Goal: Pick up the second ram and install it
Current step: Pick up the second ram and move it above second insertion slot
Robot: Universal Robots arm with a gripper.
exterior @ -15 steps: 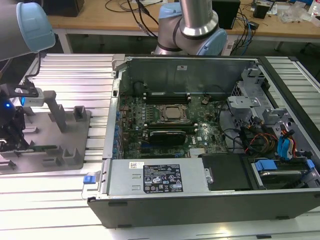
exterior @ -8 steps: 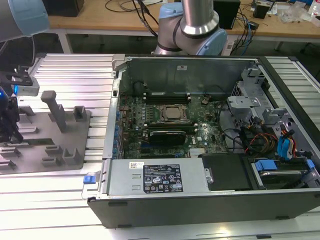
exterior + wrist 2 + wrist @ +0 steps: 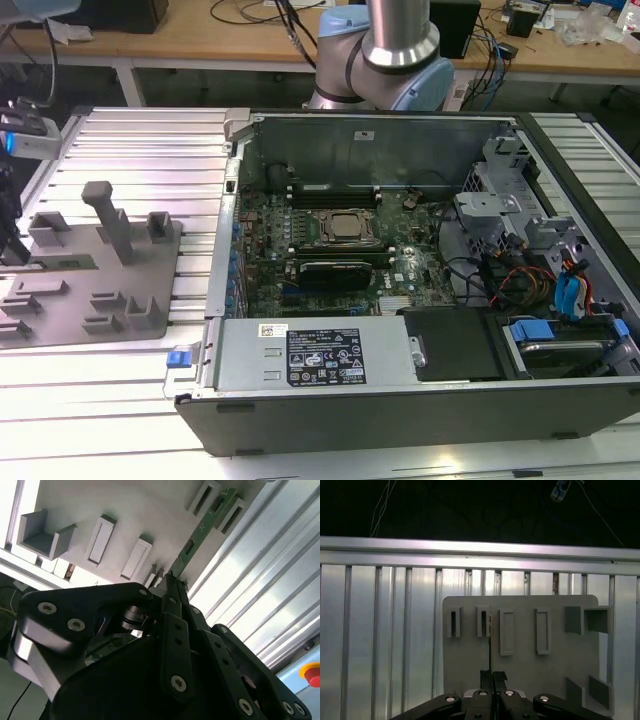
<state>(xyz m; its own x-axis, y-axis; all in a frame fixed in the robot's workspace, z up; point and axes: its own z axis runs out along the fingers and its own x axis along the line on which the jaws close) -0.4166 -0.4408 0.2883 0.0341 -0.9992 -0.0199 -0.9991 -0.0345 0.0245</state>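
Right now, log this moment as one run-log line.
pincer: shut on second ram | second ram: far end above slot posts of grey holder tray | install: not yet done

Near end of second ram (image 3: 200,530) hidden between jaws (grey tray (image 3: 125,510) cropped)

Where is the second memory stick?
In both wrist views the memory stick is held on edge above the grey tray, its near end pinched by the hand.
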